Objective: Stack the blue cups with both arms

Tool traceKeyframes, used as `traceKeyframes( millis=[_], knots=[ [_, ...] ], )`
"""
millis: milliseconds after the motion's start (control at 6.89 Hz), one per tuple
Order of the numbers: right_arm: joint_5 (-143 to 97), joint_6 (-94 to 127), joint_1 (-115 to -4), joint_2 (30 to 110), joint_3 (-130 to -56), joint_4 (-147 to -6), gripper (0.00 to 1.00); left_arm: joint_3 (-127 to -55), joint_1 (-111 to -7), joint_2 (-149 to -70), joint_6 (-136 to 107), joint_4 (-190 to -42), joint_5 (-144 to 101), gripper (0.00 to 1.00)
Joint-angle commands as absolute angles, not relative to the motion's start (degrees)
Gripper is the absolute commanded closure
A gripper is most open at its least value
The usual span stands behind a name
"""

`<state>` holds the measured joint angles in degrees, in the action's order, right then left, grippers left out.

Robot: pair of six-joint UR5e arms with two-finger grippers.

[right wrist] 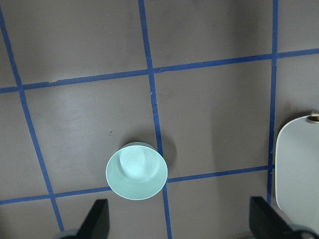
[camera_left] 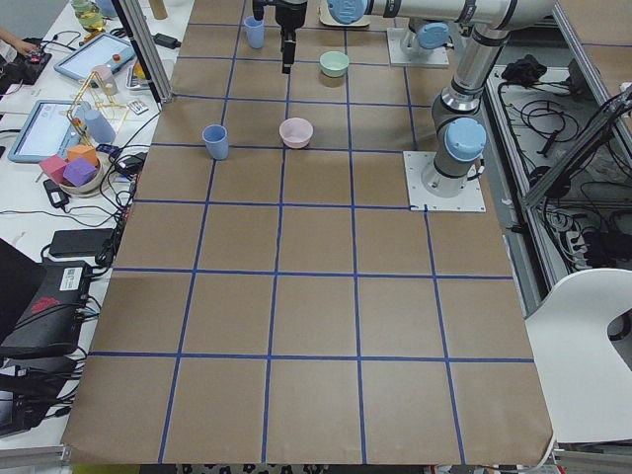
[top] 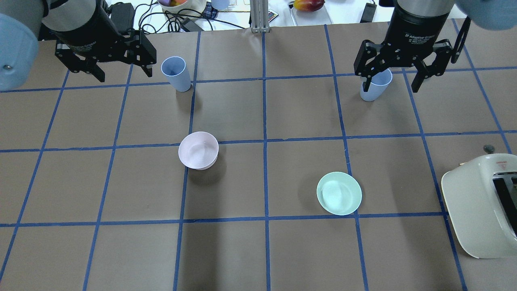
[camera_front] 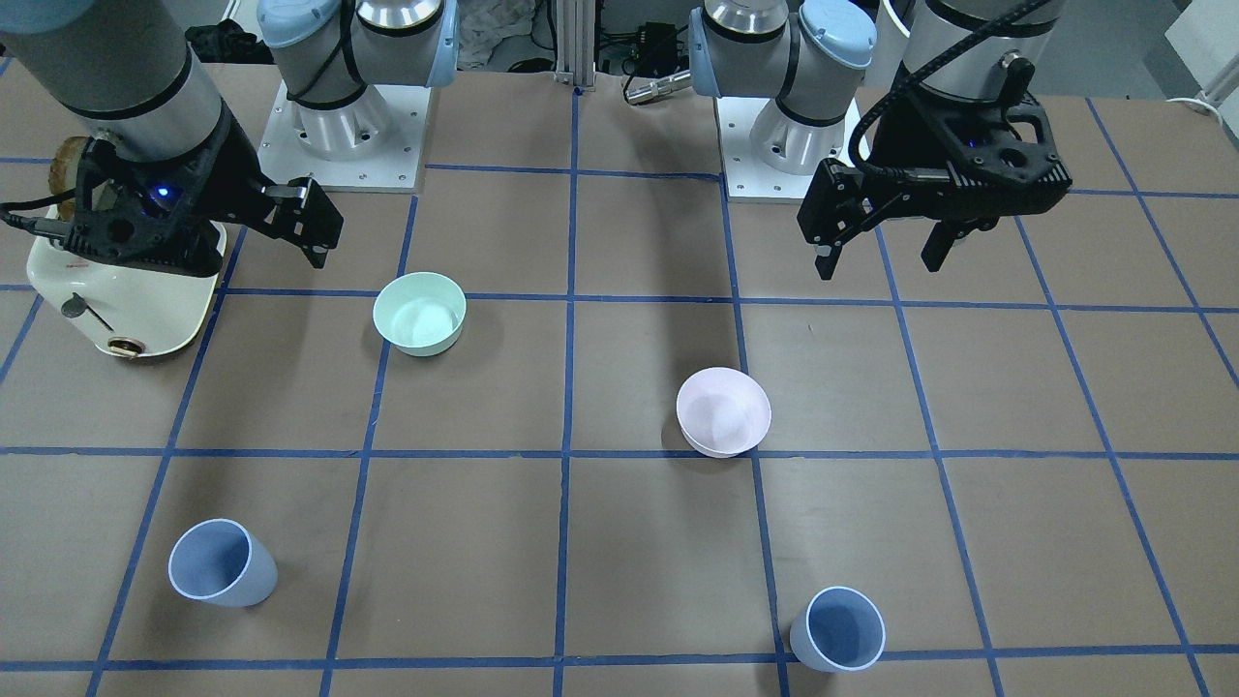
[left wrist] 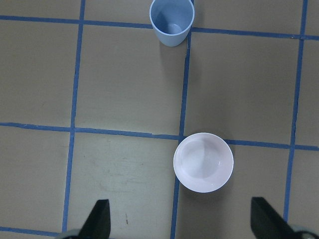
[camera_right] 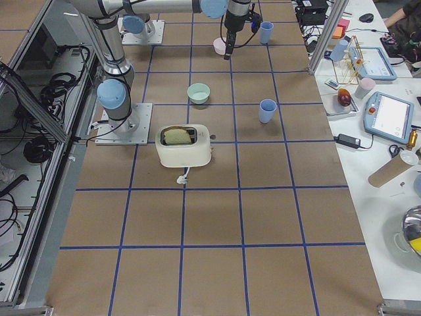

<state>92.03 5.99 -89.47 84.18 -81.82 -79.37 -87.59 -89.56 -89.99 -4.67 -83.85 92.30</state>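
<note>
Two blue cups stand upright on the far side of the table. One is on my left side (top: 176,72) (camera_front: 837,629) and shows at the top of the left wrist view (left wrist: 172,20). The other is on my right side (top: 377,92) (camera_front: 223,561). My left gripper (top: 125,74) (camera_front: 881,261) (left wrist: 182,221) is open and empty, high above the table. My right gripper (top: 391,87) (right wrist: 179,221) is open and empty, also high. It overlaps the right cup only in the overhead view; the front view shows it far from that cup.
A pale pink bowl (top: 198,150) (left wrist: 203,162) sits mid-table on my left side. A mint-green bowl (top: 339,193) (right wrist: 136,171) sits on my right side. A cream toaster (top: 472,210) (camera_front: 126,300) stands at the right edge, to the right of my right gripper.
</note>
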Motion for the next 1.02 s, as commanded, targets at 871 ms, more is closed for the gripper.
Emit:
traceKeyframes(
  millis=[871],
  knots=[
    [92.02, 5.89, -89.38, 84.29, -81.83, -79.19, 0.00, -71.70, -89.12, -116.72, 1.19, -74.27, 92.28, 0.00]
  ],
)
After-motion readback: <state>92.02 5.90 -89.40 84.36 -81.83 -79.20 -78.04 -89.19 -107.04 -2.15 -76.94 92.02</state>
